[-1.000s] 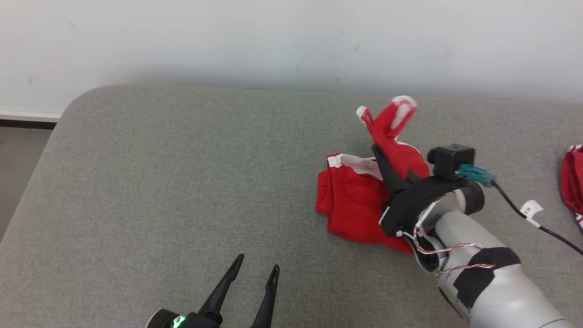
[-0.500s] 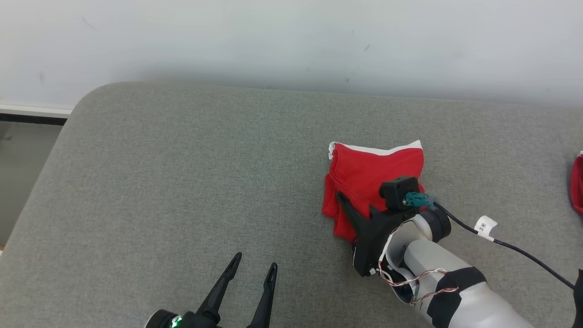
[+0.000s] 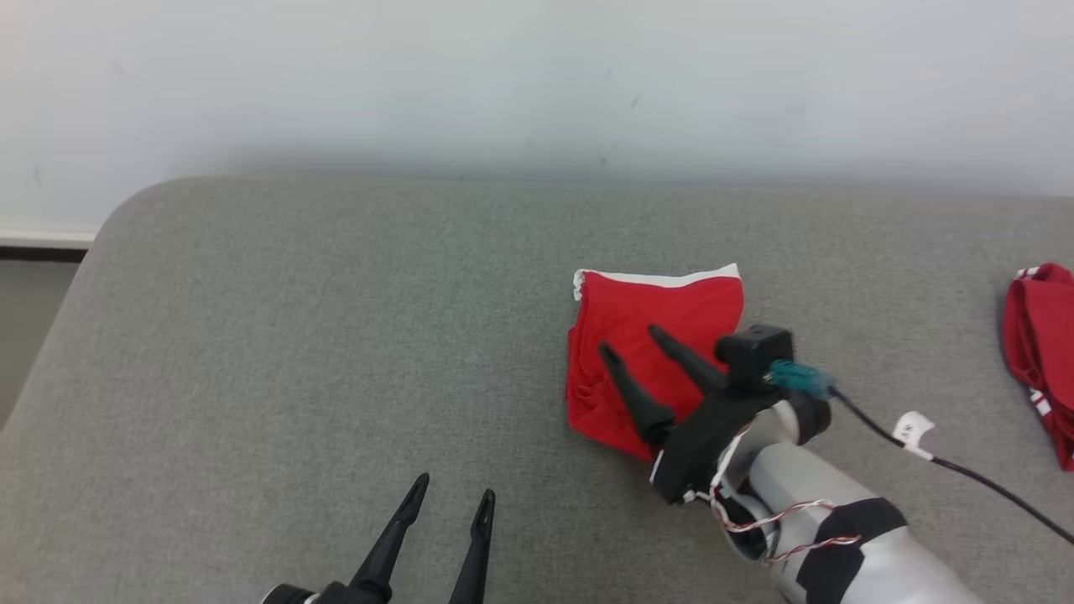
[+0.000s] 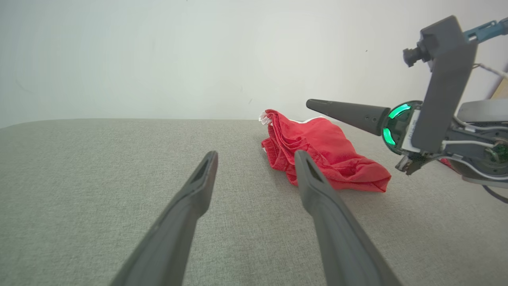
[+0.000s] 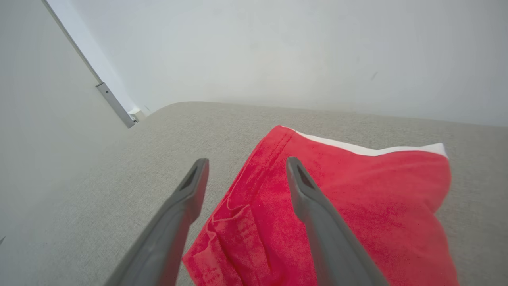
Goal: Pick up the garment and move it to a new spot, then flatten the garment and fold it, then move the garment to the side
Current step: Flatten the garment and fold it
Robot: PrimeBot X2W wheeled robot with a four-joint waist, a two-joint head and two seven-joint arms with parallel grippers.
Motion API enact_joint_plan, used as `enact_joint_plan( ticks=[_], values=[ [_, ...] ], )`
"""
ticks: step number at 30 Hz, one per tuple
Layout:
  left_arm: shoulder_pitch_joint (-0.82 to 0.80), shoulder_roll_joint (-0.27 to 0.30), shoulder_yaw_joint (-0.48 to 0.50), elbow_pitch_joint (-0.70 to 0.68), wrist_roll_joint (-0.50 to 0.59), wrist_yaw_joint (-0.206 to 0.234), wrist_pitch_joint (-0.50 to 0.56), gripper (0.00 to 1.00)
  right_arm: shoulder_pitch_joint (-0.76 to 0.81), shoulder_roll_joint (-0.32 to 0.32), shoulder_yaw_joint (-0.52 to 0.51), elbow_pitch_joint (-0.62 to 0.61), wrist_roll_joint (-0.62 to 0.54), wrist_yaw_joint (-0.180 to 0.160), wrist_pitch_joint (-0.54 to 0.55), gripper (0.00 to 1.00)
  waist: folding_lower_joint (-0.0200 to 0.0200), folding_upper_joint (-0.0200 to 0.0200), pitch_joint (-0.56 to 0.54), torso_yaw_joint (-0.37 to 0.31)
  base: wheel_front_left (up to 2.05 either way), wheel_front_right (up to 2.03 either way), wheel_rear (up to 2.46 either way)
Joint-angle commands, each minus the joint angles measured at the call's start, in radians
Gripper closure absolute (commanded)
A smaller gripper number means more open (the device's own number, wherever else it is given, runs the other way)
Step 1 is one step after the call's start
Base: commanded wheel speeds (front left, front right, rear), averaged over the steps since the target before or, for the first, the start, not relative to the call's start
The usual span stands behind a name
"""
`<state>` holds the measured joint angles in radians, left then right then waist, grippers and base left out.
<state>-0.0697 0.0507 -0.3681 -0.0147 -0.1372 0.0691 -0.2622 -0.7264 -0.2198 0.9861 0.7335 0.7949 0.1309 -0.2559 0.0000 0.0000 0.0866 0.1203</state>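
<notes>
**Fold released: side transfer remains**

1. Left gripper (image 3: 453,489): nearest the camera, at 6 o'clock in the head view. Its two dark fingers are moderately parted with nothing between them, poised over the grey woven upholstered surface (image 3: 294,335).
2. Right gripper (image 3: 629,340): at 2 o'clock from the left gripper. The fingers are spread wide and carry nothing. In the right wrist view, one finger hangs over the bare surface just beside the cloth and the other over the red fabric.
3. Red fabric garment with a white edge band (image 3: 663,306): lies folded into a compact, roughly square stack right of centre on the surface. The white band is at its 12 o'clock edge and the stacked layer edges at 9 o'clock.
4. Folded second red cloth (image 3: 1036,335): at 3 o'clock from the garment, well apart. The plain white wall (image 3: 537,75) stands beyond.

Change: one second ago the right gripper held a flap of the garment raised. Half a second ago the flap lay flat and the fingers sat low at the near edge. Now the fingers are parted and free of the cloth. The small shift of the whole picture is camera movement.

Assessment: the fold appears complete. The remaining step is probably a regrasp and transfer sideways. The loose layers at 9 o'clock may splay unless all are pinched together.
</notes>
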Motion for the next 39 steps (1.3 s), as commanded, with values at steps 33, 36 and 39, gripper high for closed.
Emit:
enact_joint_plan(
  ticks=[33,36,39],
  values=[
    [0.160,0.002,0.179,-0.028,0.021,-0.026,-0.004,0.00,0.702,-0.047,-0.646,-0.508,-0.440,-0.001,-0.009,0.00,0.0000,0.0000,-0.145,-0.118,0.00,0.00,0.00],
    [0.167,0.001,0.180,-0.032,0.024,-0.031,-0.004,0.00,0.717,-0.046,-0.643,-0.523,-0.444,-0.001,-0.009,0.00,0.0000,0.0000,-0.146,-0.119,0.00,0.00,0.00],
    [0.176,0.001,0.183,-0.033,0.026,-0.034,-0.004,0.00,0.726,-0.044,-0.648,-0.536,-0.444,-0.001,-0.009,0.00,0.0000,0.0000,-0.148,-0.118,0.00,0.00,0.00]
  ],
)
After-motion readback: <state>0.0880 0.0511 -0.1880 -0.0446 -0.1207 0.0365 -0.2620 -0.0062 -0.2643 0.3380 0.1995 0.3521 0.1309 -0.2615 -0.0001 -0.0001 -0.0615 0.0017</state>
